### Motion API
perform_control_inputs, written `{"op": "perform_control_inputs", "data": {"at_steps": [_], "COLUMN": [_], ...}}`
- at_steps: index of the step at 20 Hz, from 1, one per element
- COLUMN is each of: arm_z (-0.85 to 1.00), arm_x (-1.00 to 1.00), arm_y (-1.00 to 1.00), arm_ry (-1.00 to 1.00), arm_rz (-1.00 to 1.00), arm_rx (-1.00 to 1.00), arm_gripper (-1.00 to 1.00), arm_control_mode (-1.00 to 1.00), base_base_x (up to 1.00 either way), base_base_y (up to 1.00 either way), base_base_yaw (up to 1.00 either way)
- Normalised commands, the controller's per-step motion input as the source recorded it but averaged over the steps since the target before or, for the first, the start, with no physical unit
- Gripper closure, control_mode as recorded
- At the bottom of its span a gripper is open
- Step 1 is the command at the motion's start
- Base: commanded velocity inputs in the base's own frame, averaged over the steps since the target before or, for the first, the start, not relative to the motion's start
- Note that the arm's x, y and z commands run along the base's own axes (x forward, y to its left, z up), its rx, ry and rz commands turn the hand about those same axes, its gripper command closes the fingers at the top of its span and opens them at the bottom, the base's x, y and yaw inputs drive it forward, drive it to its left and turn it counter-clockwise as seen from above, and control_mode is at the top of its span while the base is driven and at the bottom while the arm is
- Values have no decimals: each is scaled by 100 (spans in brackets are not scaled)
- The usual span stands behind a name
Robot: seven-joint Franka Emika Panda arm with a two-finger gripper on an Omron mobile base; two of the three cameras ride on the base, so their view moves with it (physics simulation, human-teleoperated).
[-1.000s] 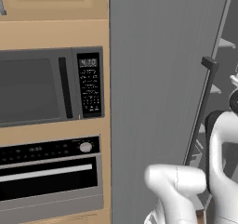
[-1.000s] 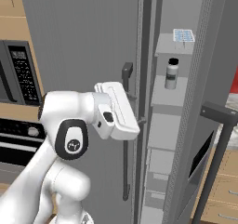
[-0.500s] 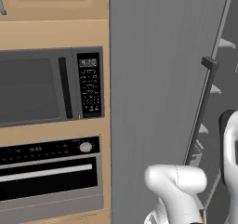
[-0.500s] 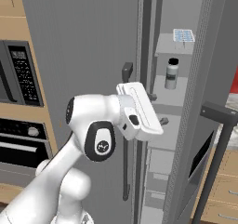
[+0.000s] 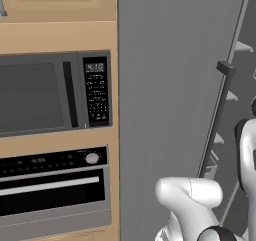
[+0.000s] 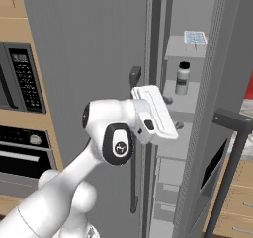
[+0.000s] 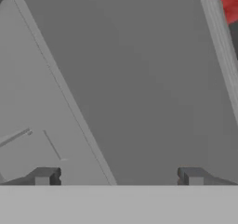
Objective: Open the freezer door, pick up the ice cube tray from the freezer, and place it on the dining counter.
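With the freezer door (image 6: pixel 207 108) only partly swung out and the gripper (image 7: pixel 118 175) held wide open and empty, the ice cube tray (image 6: pixel 195 37) at the top shelf's outer edge could be knocked off if approached carelessly through the gap.

Arm (image 6: pixel 106 133) raised, elbow bent, hand level; fingers (image 7: pixel 44 176) spread wide, empty.

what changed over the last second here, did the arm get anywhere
The arm has swung its hand rightward in the right base view, toward the open freezer. The gripper stays open and empty. The ice cube tray and dark-capped bottle sit unmoved on their shelves, and the freezer door remains open.
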Motion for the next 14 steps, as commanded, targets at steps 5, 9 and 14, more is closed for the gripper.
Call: {"op": "perform_control_inputs", "data": {"at_steps": [5,9,14], "arm_z": [-8,-18,-20], "arm_x": [41,33,27], "arm_y": [-30,-39,-52], "arm_ry": [-1,-1,-2], "arm_rz": [-8,-6,-1], "arm_rx": [0,0,0], "arm_gripper": [-100,-100,-100], "arm_control_mode": [-100,-100,-100], "base_base_x": [0,0,0], "base_base_y": [0,0,0], "base_base_yaw": [0,0,0]}}
